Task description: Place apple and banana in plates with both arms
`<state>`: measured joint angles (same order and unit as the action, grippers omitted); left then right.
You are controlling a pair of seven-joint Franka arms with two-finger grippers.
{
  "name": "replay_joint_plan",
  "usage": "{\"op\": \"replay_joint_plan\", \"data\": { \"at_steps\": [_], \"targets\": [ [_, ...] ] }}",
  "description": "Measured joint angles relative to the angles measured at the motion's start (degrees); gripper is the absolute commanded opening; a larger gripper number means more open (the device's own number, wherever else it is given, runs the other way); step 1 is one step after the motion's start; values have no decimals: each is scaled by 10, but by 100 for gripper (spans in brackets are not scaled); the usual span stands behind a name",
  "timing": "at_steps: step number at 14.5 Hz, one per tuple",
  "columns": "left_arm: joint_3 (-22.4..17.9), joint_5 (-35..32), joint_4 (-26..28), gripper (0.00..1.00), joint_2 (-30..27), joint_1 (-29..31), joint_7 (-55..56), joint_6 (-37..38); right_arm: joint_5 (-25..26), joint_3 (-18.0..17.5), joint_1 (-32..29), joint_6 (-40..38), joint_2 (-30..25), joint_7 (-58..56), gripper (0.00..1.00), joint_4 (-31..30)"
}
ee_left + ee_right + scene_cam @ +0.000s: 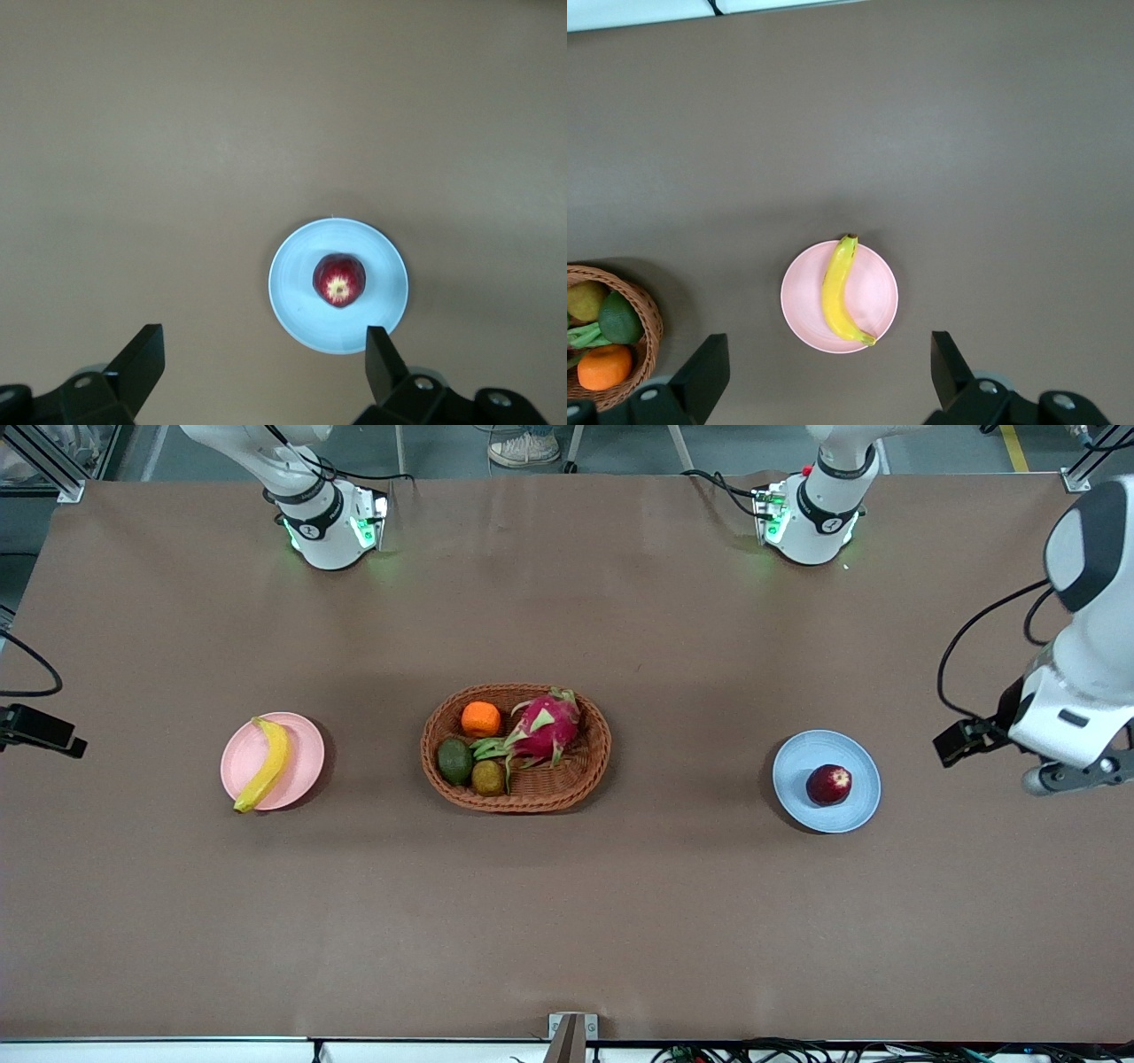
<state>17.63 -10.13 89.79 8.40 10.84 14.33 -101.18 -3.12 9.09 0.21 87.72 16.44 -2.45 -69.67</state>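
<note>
The long curved yellow banana (264, 765) lay across the round pale pink plate (303, 748) toward the right arm's end of the table, its lower tip reaching just past the rim nearest the front camera, and the small dark red apple (828, 785) sat on the round pale blue plate (800, 760) toward the left arm's end. Between the 2 plates stood the oval brown wicker basket (591, 755), holding an orange (481, 719), a pink dragon fruit (542, 728) and 2 greenish fruits. The left gripper (266, 359) hung high above the blue plate, fingers spread and empty; the right gripper (830, 363) hung likewise above the pink plate, released
</note>
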Motion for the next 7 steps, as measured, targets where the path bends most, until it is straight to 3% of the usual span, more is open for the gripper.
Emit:
{"op": "replay_joint_plan", "data": {
  "at_steps": [4, 7],
  "targets": [
    [-14, 36, -13, 100, -59, 5, -64, 64, 0, 0, -8, -2, -24, 0, 100, -11],
    [-46, 40, -13, 100, -86, -29, -77, 114, 0, -6, -15, 14, -47, 0, 100, -39]
  ]
}}
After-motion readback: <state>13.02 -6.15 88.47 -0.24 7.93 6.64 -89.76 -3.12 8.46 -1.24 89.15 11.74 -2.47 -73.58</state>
